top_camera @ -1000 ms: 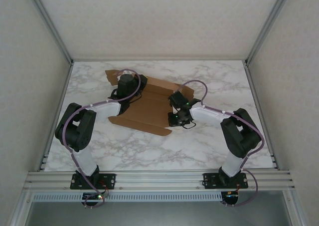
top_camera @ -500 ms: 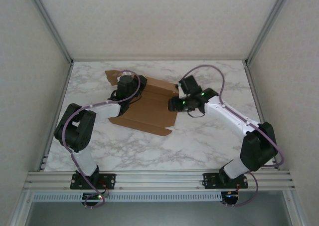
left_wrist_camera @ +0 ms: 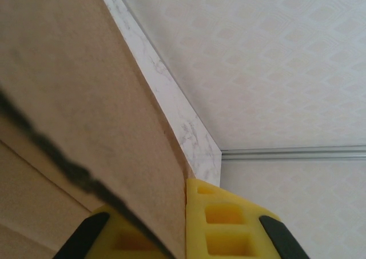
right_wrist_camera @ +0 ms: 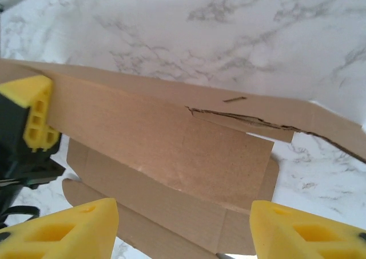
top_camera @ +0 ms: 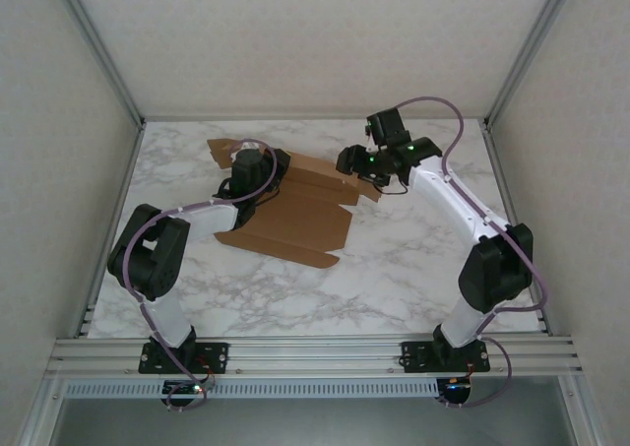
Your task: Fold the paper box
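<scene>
The brown paper box (top_camera: 295,220) lies partly folded on the left-middle of the marble table (top_camera: 413,259), with its far long wall raised. My left gripper (top_camera: 276,170) is at the left end of that wall. In the left wrist view its yellow pads (left_wrist_camera: 223,213) are pressed on the cardboard (left_wrist_camera: 68,99) from both sides. My right gripper (top_camera: 346,160) hovers over the box's far right end. Its yellow fingertips (right_wrist_camera: 63,227) stand wide apart above the cardboard panels (right_wrist_camera: 171,139), with nothing between them. A torn edge (right_wrist_camera: 251,120) runs along the raised wall.
Pale enclosure walls (top_camera: 59,151) stand close round the table on three sides. An aluminium rail (top_camera: 315,352) carrying the arm bases runs along the near edge. Bare marble lies in front of the box and to its right.
My right arm has stretched out and swung from the box's near right side up to its far right end. The left gripper and the box have stayed in place.
</scene>
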Controlling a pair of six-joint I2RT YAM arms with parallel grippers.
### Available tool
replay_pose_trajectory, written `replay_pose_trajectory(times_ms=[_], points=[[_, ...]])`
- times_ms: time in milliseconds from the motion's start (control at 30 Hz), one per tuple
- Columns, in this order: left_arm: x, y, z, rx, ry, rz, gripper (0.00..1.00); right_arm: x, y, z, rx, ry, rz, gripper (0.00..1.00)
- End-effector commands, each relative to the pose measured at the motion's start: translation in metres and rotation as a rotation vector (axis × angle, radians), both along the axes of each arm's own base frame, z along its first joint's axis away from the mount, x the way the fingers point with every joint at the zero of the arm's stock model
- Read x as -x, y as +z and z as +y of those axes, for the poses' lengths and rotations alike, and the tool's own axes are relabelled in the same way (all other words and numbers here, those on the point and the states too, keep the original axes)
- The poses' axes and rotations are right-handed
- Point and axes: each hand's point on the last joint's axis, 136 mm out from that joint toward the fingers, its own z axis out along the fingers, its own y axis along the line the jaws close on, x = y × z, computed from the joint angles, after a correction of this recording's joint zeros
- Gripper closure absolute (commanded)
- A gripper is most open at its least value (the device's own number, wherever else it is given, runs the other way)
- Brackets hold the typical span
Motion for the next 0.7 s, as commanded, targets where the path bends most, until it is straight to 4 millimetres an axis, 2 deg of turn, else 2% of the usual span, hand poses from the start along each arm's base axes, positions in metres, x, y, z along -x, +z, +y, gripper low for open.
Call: replay_pose_trajectory(times_ms=[0,200,500,600,667], points=[[0.007,-0.018,0.002,-0.034,0.010,0.057,0.99,0.003,-0.005,0.007,-0.072,-0.035,0.051,0.30],[0.008,-0.020,0.002,-0.026,0.010,0.062,0.99,-0.006,-0.014,0.018,-0.131,-0.051,0.066,0.29],[0.011,-0.021,0.002,-0.014,0.006,0.070,1.00,-0.025,-0.027,0.040,-0.212,-0.050,0.089,0.33],[0.012,-0.023,0.002,-0.006,0.006,0.072,1.00,-0.030,-0.028,0.047,-0.257,-0.052,0.085,0.37],[0.012,-0.023,0.001,-0.002,0.003,0.072,1.00,-0.033,-0.025,0.052,-0.301,-0.055,0.076,0.44]])
